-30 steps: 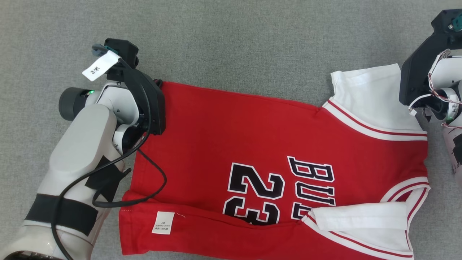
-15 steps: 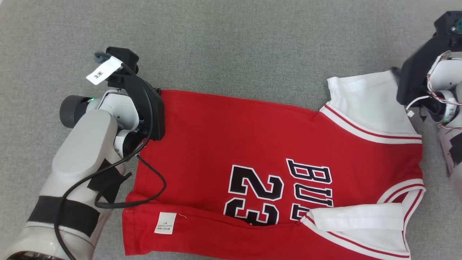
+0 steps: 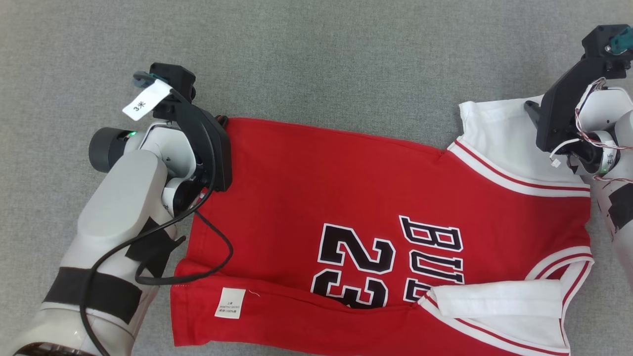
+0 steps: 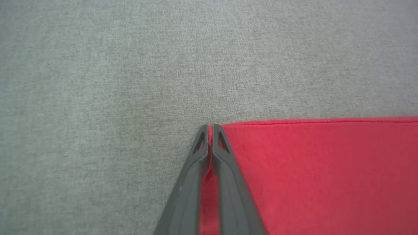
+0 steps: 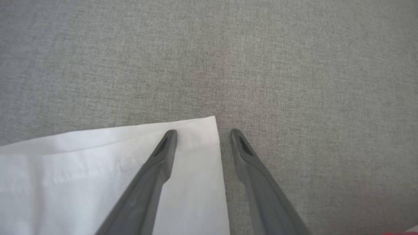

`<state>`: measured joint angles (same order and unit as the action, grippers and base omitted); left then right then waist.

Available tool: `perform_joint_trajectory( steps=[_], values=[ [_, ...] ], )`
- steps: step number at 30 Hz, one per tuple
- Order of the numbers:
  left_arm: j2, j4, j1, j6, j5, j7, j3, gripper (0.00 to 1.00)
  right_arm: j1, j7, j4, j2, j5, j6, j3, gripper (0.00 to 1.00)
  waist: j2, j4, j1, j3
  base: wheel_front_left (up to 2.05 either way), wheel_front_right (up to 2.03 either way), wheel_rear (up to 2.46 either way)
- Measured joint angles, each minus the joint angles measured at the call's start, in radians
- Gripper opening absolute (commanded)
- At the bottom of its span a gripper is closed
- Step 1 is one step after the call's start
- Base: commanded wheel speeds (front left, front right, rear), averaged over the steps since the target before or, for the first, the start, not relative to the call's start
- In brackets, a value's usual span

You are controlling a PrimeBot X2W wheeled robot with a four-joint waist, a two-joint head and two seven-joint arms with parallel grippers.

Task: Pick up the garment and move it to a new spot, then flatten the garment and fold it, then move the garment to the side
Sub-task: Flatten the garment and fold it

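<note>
1. Garment (image 3: pixel 346 198): red jersey with white sleeves, red-and-white trim and a black print (image 3: pixel 390 257) reading "23" plus the letters "BU". It lies spread on the grey surface (image 3: pixel 316 59). In the head view it runs from 9 o'clock across to 3 o'clock and down to 6 o'clock, with the hem towards 9 o'clock and the shoulders towards 3 o'clock
2. Folded strip: the near long edge of the garment is turned over onto the body along 6 o'clock and covers the lower part of the print. A white care label (image 3: pixel 232 302) sits on it at 7 o'clock
3. Sleeves: the upper sleeve (image 3: pixel 494 138) lies flat at 2 o'clock. The lower sleeve (image 3: pixel 499 299) is folded inward across the chest at 5 o'clock
4. Left gripper (image 4: pixel 210 127): at 10 o'clock in the head view, on the far hem corner of the garment. Its fingers are pressed together with a sliver of red cloth pinched between them, so the corner is in its grip
5. Right gripper (image 5: pixel 204 133): at 2 o'clock in the head view, at the outer corner of the upper sleeve. Its fingers stand well apart and hold nothing. In the right wrist view one is over the white cloth and the other over bare surface, with the sleeve's edge between them. Whether the tips touch the cloth cannot be told
6. Black cable (image 3: pixel 228 242): loops from the left forearm over the hem at 8 o'clock
7. Paper tag (image 3: pixel 146 100): white, on the left wrist at 10 o'clock
</note>
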<state>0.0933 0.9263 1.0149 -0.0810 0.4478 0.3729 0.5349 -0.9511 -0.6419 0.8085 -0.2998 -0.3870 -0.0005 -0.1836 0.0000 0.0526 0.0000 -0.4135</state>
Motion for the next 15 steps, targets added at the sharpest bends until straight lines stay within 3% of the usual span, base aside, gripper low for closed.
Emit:
perform_joint_trajectory(
  steps=[2,4,5,6,7,12,15],
  values=[
    [-0.001,0.005,0.001,-0.003,0.000,-0.004,0.000,0.00,-0.001,0.001,0.003,0.000,0.000,0.001,-0.002,0.78,-0.0002,0.000,0.0000,-0.001,0.00,0.00,0.00],
    [-0.001,0.009,0.003,-0.007,0.000,-0.006,0.001,0.00,-0.001,0.006,0.006,0.000,0.000,0.001,-0.002,0.62,-0.0001,0.000,0.0000,-0.002,0.00,0.00,0.00],
    [-0.002,0.012,0.005,-0.007,0.000,-0.006,0.001,0.00,-0.001,0.008,0.008,0.000,0.000,0.001,-0.002,0.47,-0.0002,0.000,0.0000,-0.002,0.00,0.00,0.00],
    [-0.002,0.015,0.007,-0.007,0.000,-0.007,0.002,0.00,-0.001,0.008,0.010,0.000,0.000,0.001,-0.002,0.41,-0.0001,0.000,0.0000,-0.002,0.00,0.00,0.00],
    [-0.003,0.021,0.016,-0.007,0.000,-0.007,0.002,0.00,-0.002,0.008,0.018,0.000,0.000,0.001,-0.002,0.41,-0.0001,0.000,0.0000,-0.002,0.00,0.00,0.00],
    [-0.006,0.030,0.017,-0.007,0.000,-0.014,0.002,0.00,-0.002,0.010,0.030,-0.002,0.000,0.001,-0.002,0.00,-0.0001,-0.001,0.0000,-0.001,0.00,0.00,0.00],
    [-0.007,0.037,0.017,-0.008,0.001,-0.019,0.002,0.00,-0.005,0.024,0.032,-0.001,0.000,0.002,-0.002,0.00,-0.0001,-0.001,0.0000,0.002,0.00,0.00,0.00]
  ],
)
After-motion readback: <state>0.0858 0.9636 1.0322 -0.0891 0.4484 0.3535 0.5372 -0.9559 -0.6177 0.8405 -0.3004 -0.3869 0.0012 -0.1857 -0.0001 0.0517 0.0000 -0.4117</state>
